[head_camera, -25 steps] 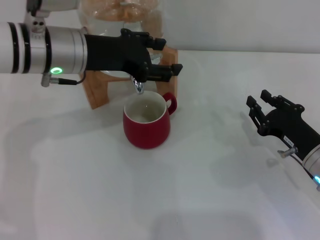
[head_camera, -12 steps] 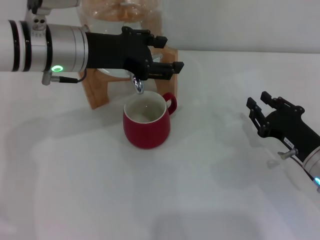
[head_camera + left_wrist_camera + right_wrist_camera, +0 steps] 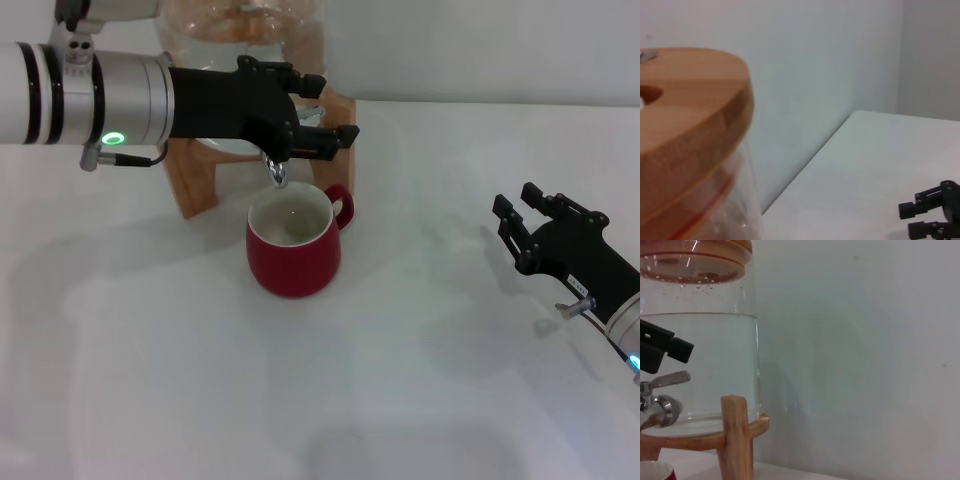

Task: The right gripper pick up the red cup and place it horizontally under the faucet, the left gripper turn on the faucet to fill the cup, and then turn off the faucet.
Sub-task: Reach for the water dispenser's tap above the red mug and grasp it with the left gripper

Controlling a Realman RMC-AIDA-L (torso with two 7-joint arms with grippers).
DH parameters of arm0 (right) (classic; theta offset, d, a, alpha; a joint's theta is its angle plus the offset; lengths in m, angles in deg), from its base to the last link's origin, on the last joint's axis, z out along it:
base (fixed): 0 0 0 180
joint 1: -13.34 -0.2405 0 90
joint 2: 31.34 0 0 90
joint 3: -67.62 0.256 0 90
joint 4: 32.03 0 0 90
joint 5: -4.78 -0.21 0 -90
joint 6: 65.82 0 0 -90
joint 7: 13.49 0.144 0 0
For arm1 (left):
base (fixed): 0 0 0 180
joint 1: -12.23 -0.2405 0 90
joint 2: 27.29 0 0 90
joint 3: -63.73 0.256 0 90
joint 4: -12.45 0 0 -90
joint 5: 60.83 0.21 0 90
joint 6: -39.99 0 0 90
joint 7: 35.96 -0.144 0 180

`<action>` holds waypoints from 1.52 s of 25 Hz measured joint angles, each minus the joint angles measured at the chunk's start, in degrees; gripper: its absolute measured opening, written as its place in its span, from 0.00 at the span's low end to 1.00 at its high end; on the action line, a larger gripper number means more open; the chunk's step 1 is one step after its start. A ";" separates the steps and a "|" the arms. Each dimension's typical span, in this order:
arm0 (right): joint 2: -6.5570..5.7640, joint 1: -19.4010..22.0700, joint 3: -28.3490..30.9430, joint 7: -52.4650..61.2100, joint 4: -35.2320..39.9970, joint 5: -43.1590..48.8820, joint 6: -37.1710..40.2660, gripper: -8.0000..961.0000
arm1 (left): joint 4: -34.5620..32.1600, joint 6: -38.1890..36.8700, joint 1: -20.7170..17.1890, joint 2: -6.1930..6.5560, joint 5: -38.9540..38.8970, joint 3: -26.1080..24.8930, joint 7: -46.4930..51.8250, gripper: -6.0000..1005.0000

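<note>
The red cup (image 3: 293, 247) stands upright on the white table (image 3: 420, 380), handle turned toward the dispenser's wooden stand (image 3: 195, 180). Its mouth sits directly beneath the spout of the faucet (image 3: 277, 172), with a small gap between spout tip and rim. Off-white interior visible; the water level inside cannot be judged.

The left gripper (image 3: 305, 118) reaches in from the left side of the head view, its black prongs positioned over the faucet's top, at the lever. Prongs appear spread around the lever rather than pressed together, though actual contact with it is hidden from the head camera. A green light glows on the silver arm behind it.

In the right wrist view, the faucet (image 3: 660, 400) shows its chrome lever angled out from the glass dispenser (image 3: 705, 355), with a black prong of the left gripper (image 3: 662, 351) just above the lever (a narrow gap seems to separate them). Water fills most of the glass body; the wooden lid (image 3: 695, 255) sits on top. The cup's rim (image 3: 654, 469) peeks in at the lower corner.

The right gripper (image 3: 535, 225) rests low over the table, well apart from the cup, fingers spread and holding nothing. The left wrist view catches it (image 3: 932, 215) in the distance past the lid (image 3: 685, 115).
</note>
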 joint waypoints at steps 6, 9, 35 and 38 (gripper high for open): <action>0.00 -0.04 0.00 0.00 0.00 -0.05 0.00 0.38 | 0.07 -0.57 0.06 0.00 0.03 0.21 -0.11 0.76; 0.00 -0.06 0.00 0.00 0.00 -0.07 0.00 0.38 | 0.13 -0.71 0.13 0.02 0.23 0.24 -0.15 0.76; 0.00 -0.12 0.00 0.00 0.00 -0.05 0.00 0.38 | 2.41 -1.99 1.59 -0.14 1.93 0.49 -0.31 0.76; 0.00 -0.14 0.00 0.00 0.01 -0.03 0.00 0.38 | 2.44 -1.96 1.63 -0.14 1.92 0.76 -0.32 0.76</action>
